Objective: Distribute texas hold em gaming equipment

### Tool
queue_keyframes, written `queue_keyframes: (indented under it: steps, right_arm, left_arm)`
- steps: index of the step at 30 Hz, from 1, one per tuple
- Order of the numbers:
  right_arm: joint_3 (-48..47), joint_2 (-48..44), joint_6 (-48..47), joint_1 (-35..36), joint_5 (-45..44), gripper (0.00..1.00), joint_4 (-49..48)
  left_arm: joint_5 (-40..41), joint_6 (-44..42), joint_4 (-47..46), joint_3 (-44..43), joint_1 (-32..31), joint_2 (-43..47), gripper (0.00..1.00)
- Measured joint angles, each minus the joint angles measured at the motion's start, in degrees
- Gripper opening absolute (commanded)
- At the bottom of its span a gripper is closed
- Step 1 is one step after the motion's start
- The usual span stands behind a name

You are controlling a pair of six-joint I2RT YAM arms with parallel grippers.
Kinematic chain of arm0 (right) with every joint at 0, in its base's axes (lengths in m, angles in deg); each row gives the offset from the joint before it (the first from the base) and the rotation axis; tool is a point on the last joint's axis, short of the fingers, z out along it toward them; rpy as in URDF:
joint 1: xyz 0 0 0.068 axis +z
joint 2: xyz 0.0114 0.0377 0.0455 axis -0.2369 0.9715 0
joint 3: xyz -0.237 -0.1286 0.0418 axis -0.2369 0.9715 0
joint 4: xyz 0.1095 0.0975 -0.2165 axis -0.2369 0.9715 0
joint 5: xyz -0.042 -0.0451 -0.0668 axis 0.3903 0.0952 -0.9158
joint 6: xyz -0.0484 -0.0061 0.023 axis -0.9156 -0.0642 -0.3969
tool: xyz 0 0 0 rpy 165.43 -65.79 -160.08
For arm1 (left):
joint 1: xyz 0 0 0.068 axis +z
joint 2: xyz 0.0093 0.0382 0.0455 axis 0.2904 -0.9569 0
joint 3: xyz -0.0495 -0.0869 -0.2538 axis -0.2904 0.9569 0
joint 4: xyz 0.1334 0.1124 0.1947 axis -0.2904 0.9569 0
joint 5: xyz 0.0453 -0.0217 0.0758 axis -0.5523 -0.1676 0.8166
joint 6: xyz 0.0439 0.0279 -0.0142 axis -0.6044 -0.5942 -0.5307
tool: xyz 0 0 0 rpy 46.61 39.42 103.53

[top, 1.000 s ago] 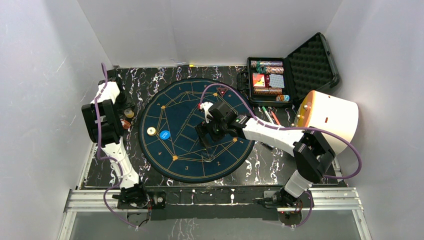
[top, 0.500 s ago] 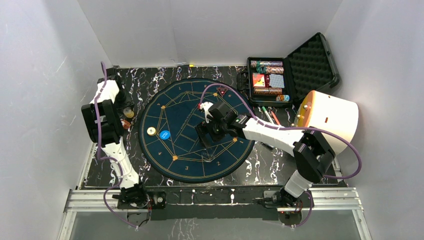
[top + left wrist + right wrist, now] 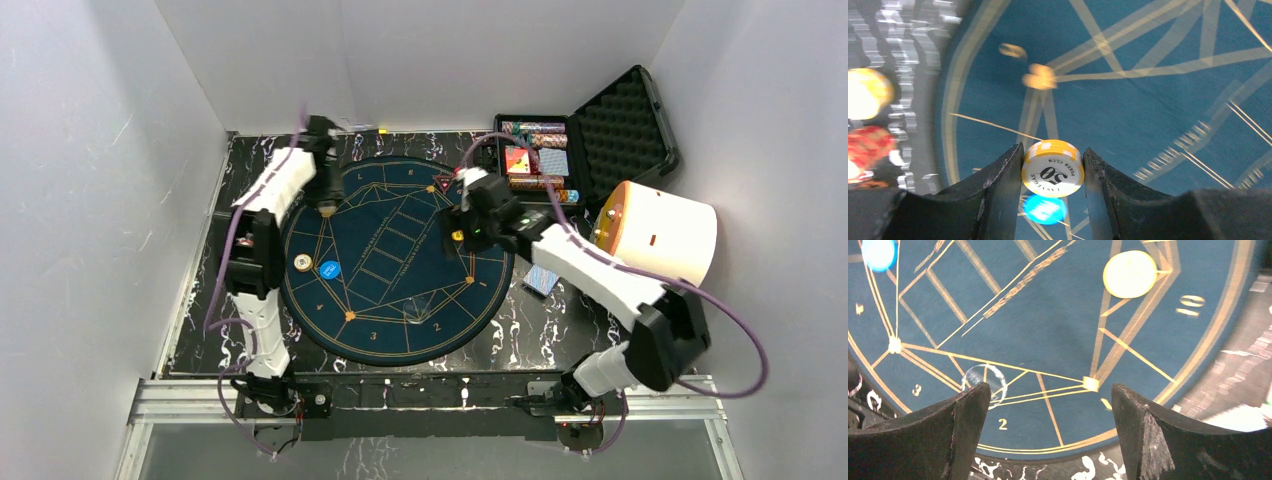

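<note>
Chip (image 3: 1052, 168) marked 50 clamped in left gripper (image 3: 1053, 156), above mat (image 3: 390, 300) edge, not placed. Right gripper (image 3: 1050, 390) wide, empty; yellow disc (image 3: 1129, 274) on mat ahead of it, blue button (image 3: 1044, 209) near left gripper. Early stage, I'd judge: open case (image 3: 625, 120) beyond right gripper holds chip rows (image 3: 533, 128) and cards (image 3: 553, 162).

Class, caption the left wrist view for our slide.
The left tool grips a yellow 50 chip over the blue mat.

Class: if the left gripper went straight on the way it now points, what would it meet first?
Probably the blue mat, just beyond the yellow chip the left gripper holds; depth is unclear.
</note>
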Motion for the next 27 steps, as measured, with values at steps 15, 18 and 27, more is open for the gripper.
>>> queue_keyframes:
  steps: [15,18,27]
  right_arm:
    - [5.5,-22.8,3.8,-4.7,-10.1,0.98,5.6]
    - [7.3,-24.2,4.6,-4.8,-12.1,0.98,7.6]
    - [7.6,-37.1,4.9,-4.8,-17.6,0.98,8.5]
  left_arm:
    - [0.4,7.2,3.9,-21.1,-33.2,-17.7,0.2]
    - [0.0,8.0,4.6,-25.7,-36.4,-22.2,0.2]
    - [-2.4,9.7,4.2,-32.7,-41.6,-27.6,0.2]
